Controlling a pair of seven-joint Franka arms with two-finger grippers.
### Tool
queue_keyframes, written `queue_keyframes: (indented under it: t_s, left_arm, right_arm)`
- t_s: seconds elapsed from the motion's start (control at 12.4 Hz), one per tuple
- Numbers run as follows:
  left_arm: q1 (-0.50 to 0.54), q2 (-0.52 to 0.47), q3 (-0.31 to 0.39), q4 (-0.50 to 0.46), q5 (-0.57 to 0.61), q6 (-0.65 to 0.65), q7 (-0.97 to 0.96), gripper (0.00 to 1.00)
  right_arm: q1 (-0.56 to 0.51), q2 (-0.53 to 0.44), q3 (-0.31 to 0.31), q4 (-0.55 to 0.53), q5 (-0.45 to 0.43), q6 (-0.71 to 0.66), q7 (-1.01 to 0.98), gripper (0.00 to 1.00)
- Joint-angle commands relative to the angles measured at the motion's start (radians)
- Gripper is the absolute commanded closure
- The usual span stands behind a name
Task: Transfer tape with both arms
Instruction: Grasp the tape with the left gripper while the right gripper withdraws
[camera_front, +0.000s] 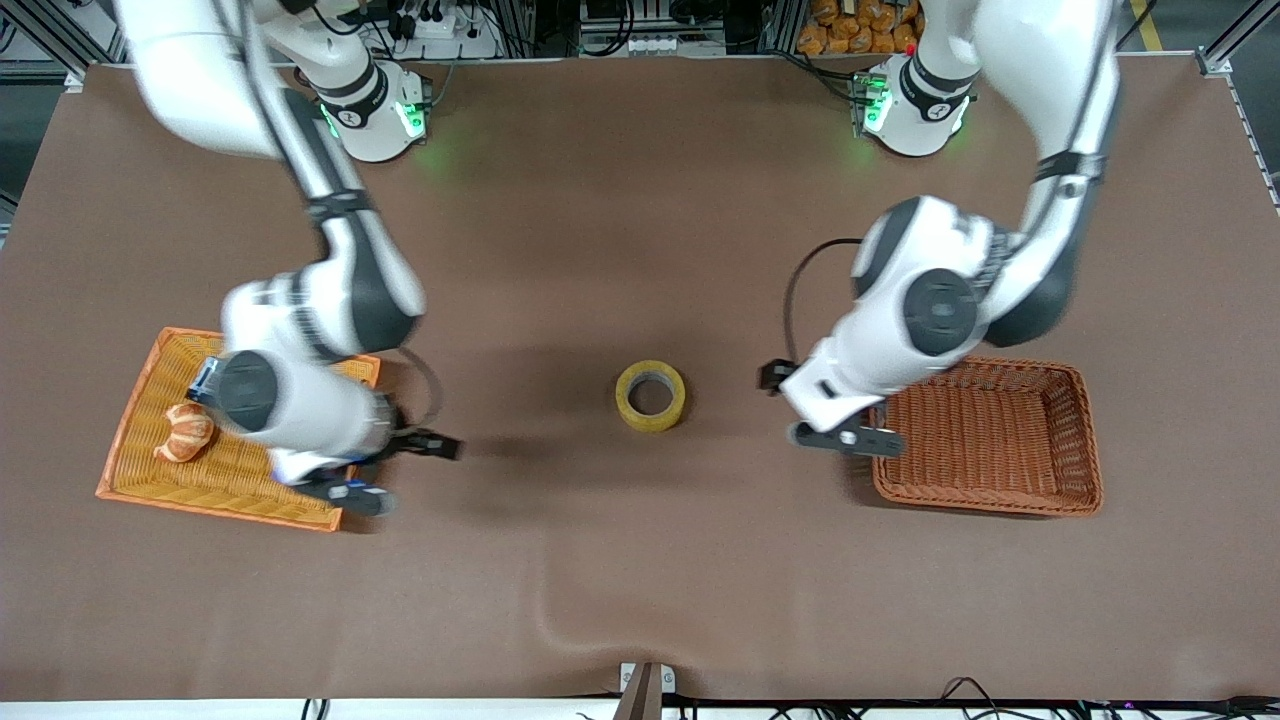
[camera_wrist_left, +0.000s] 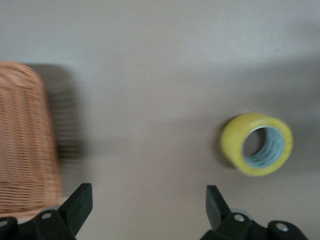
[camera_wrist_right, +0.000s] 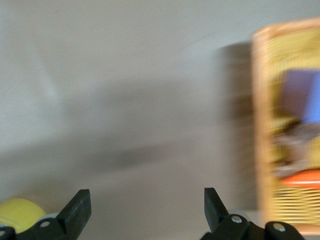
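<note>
The tape (camera_front: 650, 396), a yellowish ring with a grey core, lies flat on the brown table midway between the two arms. My right gripper (camera_front: 400, 472) is open and empty, over the table beside the orange tray, toward the right arm's end. My left gripper (camera_front: 812, 407) is open and empty, over the table beside the brown basket. The left wrist view shows the tape (camera_wrist_left: 235, 140) ahead of the open left gripper (camera_wrist_left: 149, 200). The right wrist view shows only an edge of the tape (camera_wrist_right: 19, 212) beside the open right gripper (camera_wrist_right: 147, 202).
An orange wicker tray (camera_front: 140, 440) at the right arm's end holds a croissant (camera_front: 185, 432) and a partly hidden purple cube (camera_wrist_right: 300, 95). A deeper brown wicker basket (camera_front: 1085, 440) stands at the left arm's end and also shows in the left wrist view (camera_wrist_left: 25, 145).
</note>
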Motion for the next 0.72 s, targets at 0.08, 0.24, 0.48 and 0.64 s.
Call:
queue_keyframes:
  t_s: [0.08,0.24,0.48,0.64]
  left_arm:
    - [-0.108,0.115,0.012,0.024,-0.013,0.153,-0.186,0.00]
    - [-0.163,0.175,0.013,0.023,-0.007,0.221,-0.231,0.00]
    - [-0.204,0.241,0.018,0.020,0.000,0.282,-0.275,0.00]
    - [-0.212,0.279,0.019,0.020,0.000,0.322,-0.275,0.00]
  right_arm:
    - [-0.152,-0.184,0.024,-0.144,-0.064,-0.020,-0.252,0.00]
    - [-0.206,-0.304,0.022,-0.220,-0.068,-0.023,-0.367,0.00]
    - [-0.271,-0.486,0.022,-0.328,-0.068,-0.048,-0.484,0.00]
    - [-0.297,-0.546,0.012,-0.325,-0.070,-0.074,-0.524,0.00]
